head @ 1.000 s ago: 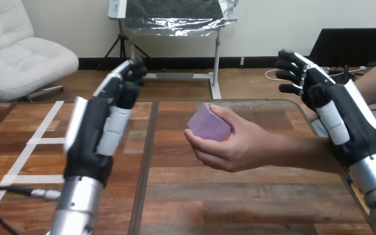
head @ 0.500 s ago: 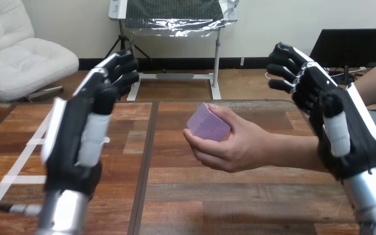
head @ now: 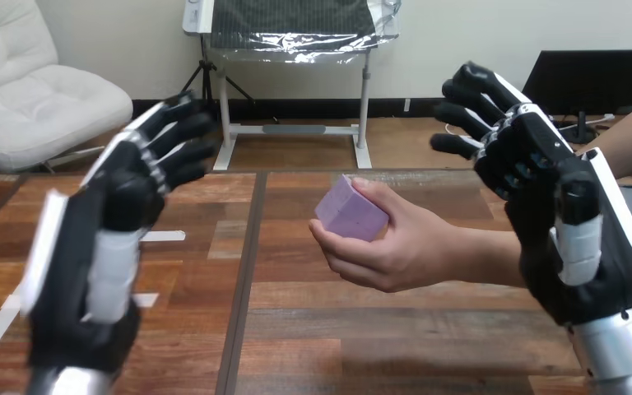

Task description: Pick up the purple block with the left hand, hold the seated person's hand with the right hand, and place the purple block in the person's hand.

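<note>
Left hand point(head: 107, 247): raised at the view's left over the table point(head: 313, 346), fingers straight and spread, carrying nothing.

Right hand point(head: 580, 247): raised at the view's right, fingers loosely extended, empty. It stands in front of the person's forearm. Its fingers are not curled round the arm, and whether it touches it cannot be told.

Purple block point(head: 350, 210): held in the person's hand point(head: 403, 251), above mid-table, with the person's fingers and thumb wrapped round its lower sides. It is well apart from both robot hands.

Step in hand (judged): the delivery looks complete. The block sits with the person and neither robot hand grips anything, so this reads as the closing stage of the task.

Next move (judged): little beyond drawing both arms clear. That means keeping the left hand wide of the block and lifting the right hand away without brushing the forearm behind it.
</note>
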You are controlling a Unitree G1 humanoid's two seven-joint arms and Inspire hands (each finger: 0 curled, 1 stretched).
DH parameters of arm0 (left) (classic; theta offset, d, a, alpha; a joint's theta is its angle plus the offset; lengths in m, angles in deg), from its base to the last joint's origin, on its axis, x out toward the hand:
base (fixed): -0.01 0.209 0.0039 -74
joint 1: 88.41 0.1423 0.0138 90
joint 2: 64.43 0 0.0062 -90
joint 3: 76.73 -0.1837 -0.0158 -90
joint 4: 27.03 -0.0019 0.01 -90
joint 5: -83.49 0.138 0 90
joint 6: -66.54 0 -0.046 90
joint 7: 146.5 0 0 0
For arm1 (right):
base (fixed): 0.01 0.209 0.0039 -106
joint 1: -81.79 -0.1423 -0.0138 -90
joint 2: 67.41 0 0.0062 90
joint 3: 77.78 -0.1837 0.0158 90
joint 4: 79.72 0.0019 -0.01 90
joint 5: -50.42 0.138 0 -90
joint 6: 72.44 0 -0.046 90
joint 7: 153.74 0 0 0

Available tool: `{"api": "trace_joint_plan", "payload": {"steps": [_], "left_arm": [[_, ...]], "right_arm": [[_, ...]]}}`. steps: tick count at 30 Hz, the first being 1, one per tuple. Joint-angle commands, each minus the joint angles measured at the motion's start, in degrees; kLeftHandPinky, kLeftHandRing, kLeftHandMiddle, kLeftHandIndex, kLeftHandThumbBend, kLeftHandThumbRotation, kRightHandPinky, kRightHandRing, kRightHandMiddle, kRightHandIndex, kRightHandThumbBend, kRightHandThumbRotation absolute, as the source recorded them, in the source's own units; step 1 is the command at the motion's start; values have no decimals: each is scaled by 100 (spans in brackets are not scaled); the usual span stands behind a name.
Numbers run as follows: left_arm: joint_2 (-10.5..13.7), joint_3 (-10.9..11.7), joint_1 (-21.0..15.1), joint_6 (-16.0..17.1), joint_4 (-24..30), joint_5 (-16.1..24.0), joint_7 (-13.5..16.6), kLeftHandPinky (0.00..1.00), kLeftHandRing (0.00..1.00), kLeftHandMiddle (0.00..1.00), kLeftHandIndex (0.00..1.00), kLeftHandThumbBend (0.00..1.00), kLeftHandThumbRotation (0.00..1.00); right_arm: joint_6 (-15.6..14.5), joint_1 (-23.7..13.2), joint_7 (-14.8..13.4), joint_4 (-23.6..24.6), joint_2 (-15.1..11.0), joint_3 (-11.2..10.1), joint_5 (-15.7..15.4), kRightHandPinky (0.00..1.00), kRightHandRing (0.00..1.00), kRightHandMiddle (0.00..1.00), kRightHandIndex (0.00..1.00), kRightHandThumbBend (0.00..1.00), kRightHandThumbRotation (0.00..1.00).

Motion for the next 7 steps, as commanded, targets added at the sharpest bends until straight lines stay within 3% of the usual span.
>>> {"api": "trace_joint_plan", "payload": {"steps": [1, 7], "left_arm": [[6, 144, 144, 175, 431, -117, 12, 78, 80, 81, 82, 82, 100], [-112, 124, 346, 208, 520, -221, 109, 79, 79, 80, 80, 81, 100]], "right_arm": [[-94, -69, 37, 365, 104, 19, 193, 81, 88, 90, 89, 93, 87], [-147, 24, 158, 453, 194, 52, 353, 82, 88, 90, 89, 95, 86]]}}
